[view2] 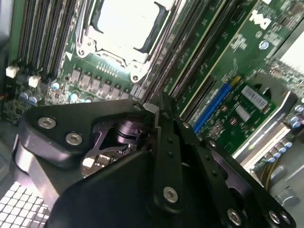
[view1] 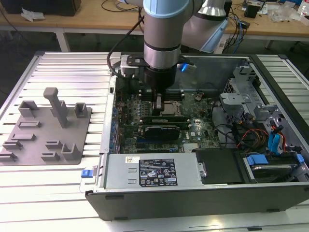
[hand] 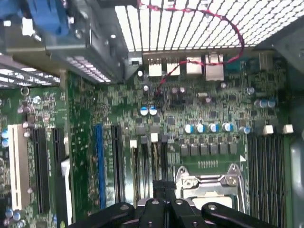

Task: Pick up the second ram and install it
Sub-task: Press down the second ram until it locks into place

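In the open computer case, the arm stands over the motherboard, its gripper drawn closed with nothing visibly pinched. In the exterior view the second ram appears to lie in a slot at 6 o'clock of the CPU socket, just under the fingertips. This looks like the seating step, which calls for square, even downward pressure.

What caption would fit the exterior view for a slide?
Robot arm's gripper lowered into an open computer case, beside the motherboard's CPU socket.
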{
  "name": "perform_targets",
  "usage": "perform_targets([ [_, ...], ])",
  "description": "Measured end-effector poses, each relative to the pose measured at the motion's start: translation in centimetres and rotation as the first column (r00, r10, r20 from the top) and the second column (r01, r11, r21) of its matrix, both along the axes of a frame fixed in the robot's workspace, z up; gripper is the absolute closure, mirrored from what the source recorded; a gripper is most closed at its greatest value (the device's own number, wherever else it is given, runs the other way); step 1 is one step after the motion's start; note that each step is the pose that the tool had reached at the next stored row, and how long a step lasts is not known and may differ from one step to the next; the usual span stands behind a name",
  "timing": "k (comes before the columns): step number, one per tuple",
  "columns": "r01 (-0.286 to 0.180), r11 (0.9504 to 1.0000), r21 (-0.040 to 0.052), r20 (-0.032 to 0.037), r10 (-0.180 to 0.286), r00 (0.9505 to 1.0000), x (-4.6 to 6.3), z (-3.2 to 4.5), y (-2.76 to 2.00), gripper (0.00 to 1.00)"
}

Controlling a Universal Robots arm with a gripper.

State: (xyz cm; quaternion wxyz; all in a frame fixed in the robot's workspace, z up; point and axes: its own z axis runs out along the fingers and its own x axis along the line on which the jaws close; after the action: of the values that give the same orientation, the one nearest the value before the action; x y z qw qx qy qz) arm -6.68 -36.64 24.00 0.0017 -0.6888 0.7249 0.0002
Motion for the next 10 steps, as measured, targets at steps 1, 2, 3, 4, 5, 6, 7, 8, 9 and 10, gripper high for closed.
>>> perform_targets([
  [1,0.000,1.0000,-0.0001,0.0001,0.000,1.0000,-0.15,-0.09,-0.01,0.92],
  [2,0.000,1.0000,-0.0002,0.0002,0.000,1.0000,-0.28,-0.21,-0.01,0.92],
  [3,0.000,1.0000,-0.0002,0.0002,0.000,1.0000,-0.48,-0.39,-0.01,0.92],
  [4,0.000,1.0000,-0.0003,0.0001,0.000,1.0000,-0.53,-0.42,-0.01,0.92],
  [5,0.000,1.0000,-0.0002,0.0002,0.000,1.0000,-0.53,-0.42,-0.01,0.92],
  [6,0.000,1.0000,0.0003,0.0005,0.000,1.0000,-0.53,-0.48,0.00,0.92],
  [7,0.000,1.0000,-0.0003,0.0000,0.000,1.0000,-0.54,-0.69,-0.01,0.92],
  [8,0.000,1.0000,-0.0004,-0.0001,0.000,1.0000,-0.54,-0.72,-0.01,0.92],
  [9,0.000,1.0000,0.0000,0.0002,0.000,1.0000,-0.54,-0.81,-0.01,0.92],
  [10,0.000,1.0000,-0.0004,0.0000,0.000,1.0000,-0.54,-0.88,-0.01,0.92],
])
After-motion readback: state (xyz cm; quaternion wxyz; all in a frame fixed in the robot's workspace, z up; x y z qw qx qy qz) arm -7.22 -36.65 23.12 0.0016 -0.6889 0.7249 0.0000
